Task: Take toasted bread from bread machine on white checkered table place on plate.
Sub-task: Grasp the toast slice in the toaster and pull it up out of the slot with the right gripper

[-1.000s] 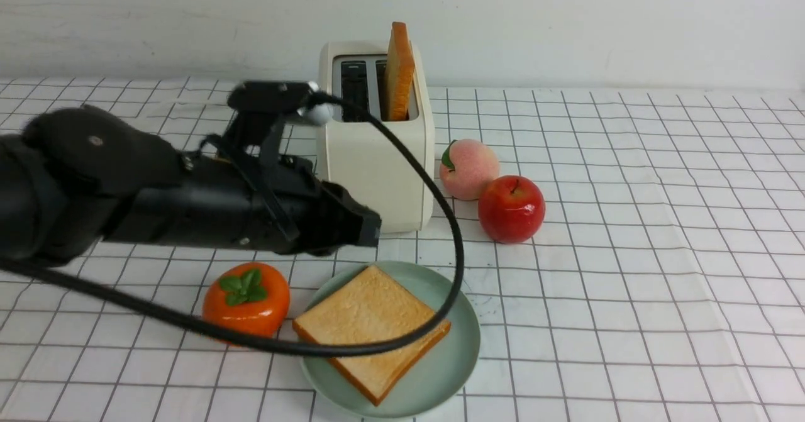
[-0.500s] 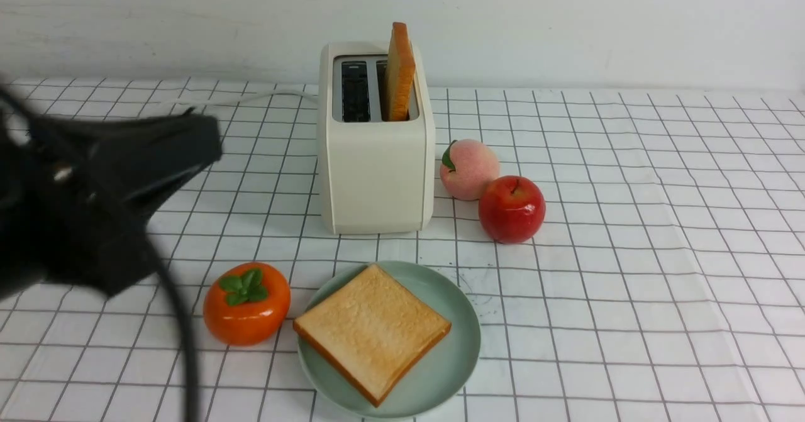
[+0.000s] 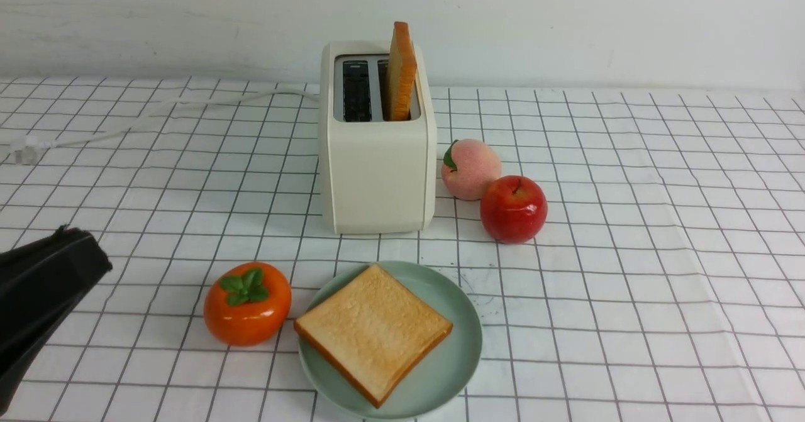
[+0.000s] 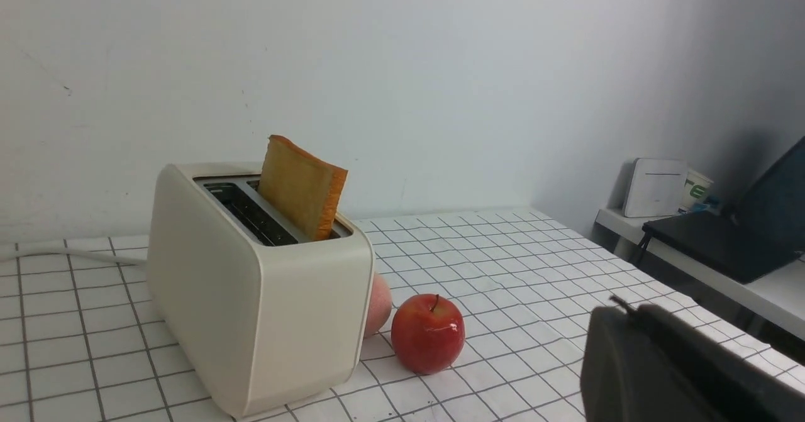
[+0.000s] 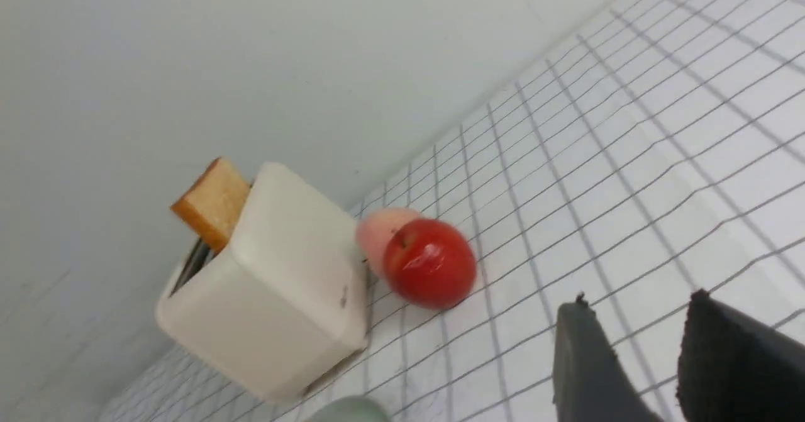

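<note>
One toasted bread slice lies flat on the mint-green plate near the front of the white checkered table. A second slice stands upright in the right slot of the cream bread machine, whose left slot shows dark. My left gripper is shut and holds nothing, raised high at the left edge and well away from the plate. In the left wrist view its closed tip points past the bread machine. My right gripper shows only in its wrist view, open over bare cloth with nothing between its fingers.
An orange persimmon sits just left of the plate. A peach and a red apple stand right of the bread machine. Its white cord trails off to the left. A side desk with a laptop lies beyond the table's right edge.
My left arm has pulled back from above the plate to the lower left edge of the front view. The slice on the plate stays put.
</note>
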### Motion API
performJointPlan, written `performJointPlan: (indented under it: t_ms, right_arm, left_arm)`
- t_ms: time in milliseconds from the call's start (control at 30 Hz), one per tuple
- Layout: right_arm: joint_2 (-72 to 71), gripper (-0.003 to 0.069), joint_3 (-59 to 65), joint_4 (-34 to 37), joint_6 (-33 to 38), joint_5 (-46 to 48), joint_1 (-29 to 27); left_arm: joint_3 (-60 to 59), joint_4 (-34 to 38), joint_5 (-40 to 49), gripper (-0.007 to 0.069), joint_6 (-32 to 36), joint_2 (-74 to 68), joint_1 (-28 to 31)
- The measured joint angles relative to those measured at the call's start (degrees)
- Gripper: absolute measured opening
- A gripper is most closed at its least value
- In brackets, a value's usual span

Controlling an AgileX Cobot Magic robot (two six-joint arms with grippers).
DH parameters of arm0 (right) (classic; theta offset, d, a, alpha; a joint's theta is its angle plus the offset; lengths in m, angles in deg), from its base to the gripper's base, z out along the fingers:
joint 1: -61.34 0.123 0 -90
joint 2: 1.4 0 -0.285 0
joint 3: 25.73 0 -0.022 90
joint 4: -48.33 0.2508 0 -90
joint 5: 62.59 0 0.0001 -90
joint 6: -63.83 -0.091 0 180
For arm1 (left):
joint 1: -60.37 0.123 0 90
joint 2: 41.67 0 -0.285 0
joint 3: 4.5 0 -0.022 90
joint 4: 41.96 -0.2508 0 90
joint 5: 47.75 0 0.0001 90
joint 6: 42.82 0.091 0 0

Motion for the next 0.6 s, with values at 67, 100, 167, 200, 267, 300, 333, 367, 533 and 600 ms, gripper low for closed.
performJointPlan:
  t_ms: [67,100,167,200,267,300,333,367,533,600]
  right_arm:
    - [2.88,0.0184,-4.36,0.62,2.06,5.81,0.95]
    - [8.03,0.0152,-11.29,0.75,5.54,13.14,2.13]
    - [17.58,0.0109,-19.87,0.46,11.13,24.09,3.59]
    - [22.77,0.0091,-24.77,0.0,13.51,29.45,4.01]
    - [32.08,0.0065,-33.29,-1.38,16.58,38.08,4.27]
    - [38.92,0.0052,-39.32,-3.03,17.85,42.59,4.27]
    - [42.64,0.0045,-42.48,-4.02,18.49,45.55,4.27]
    - [43.52,0.0043,-43.24,-4.25,18.54,46.07,4.27]
    - [63.08,0.0034,-59.47,-9.68,17.07,49.92,8.85]
    - [69.46,0.0034,-65.36,-12.71,14.82,49.32,13.84]
  left_arm:
    - [0.0,0.24,0.34,-0.0013,0.0,0.0,0.0]
    - [0.0,0.73,0.55,-0.0013,0.0,0.0,0.0]
    - [0.0,1.79,0.79,-0.0013,0.0,0.0,0.0]
    - [0.0,2.22,0.79,-0.0013,0.0,0.0,0.0]
    - [0.0,2.85,0.79,-0.0013,0.0,0.0,0.0]
    - [0.0,2.89,0.79,-0.0013,0.0,0.0,0.0]
    - [0.0,3.03,0.81,-0.0013,0.0,0.0,0.0]
    - [0.0,3.03,0.87,-0.0013,0.0,0.0,0.0]
    - [0.0,3.03,1.17,-0.0013,0.0,0.0,0.0]
    - [0.0,3.03,1.69,-0.0013,0.0,0.0,0.0]
